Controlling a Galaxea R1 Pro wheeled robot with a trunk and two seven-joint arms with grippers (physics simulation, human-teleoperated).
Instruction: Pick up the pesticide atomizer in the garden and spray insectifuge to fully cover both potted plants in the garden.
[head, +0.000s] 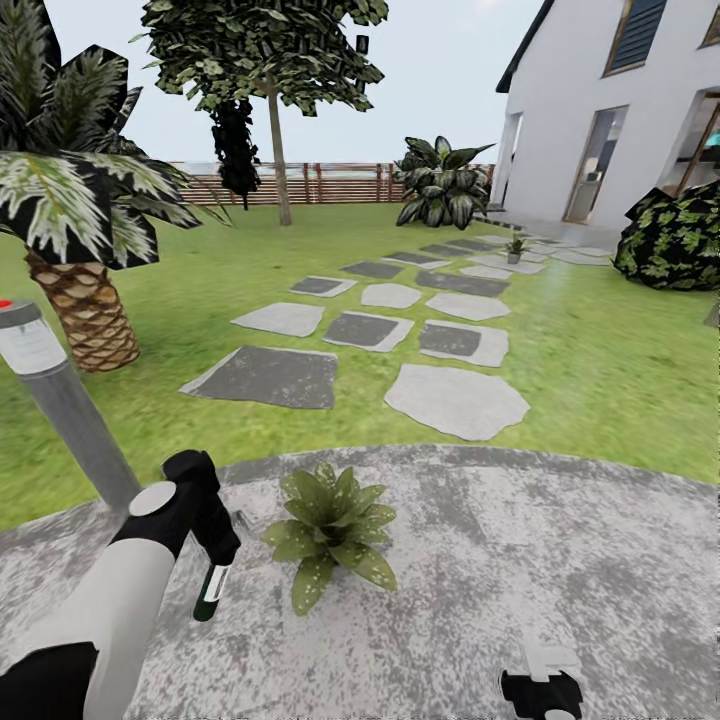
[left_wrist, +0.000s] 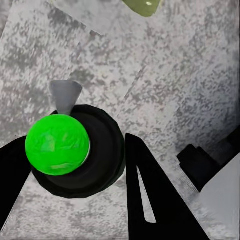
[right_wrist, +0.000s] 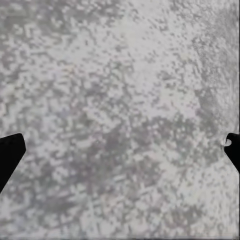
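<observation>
Left arm: reaches down, left gripper (head: 212, 560) clamps spray bottle (head: 211, 590) beside near plant (head: 330, 530).
Right gripper (head: 541, 690): fingers spread, nothing held.
Potted plants: two, second (head: 515, 247) on far stones.

No legible text anywhere — the pesticide atomizer (head: 212, 592) carries a white label, but it is too small and blurred to read. No numbers, brands or signs show on the house wall (head: 560, 110).

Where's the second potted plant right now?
Head view: the far potted plant sits up the stepping stones on the right, near the house, well beyond the near potted plant on the mottled grey patio.
</observation>
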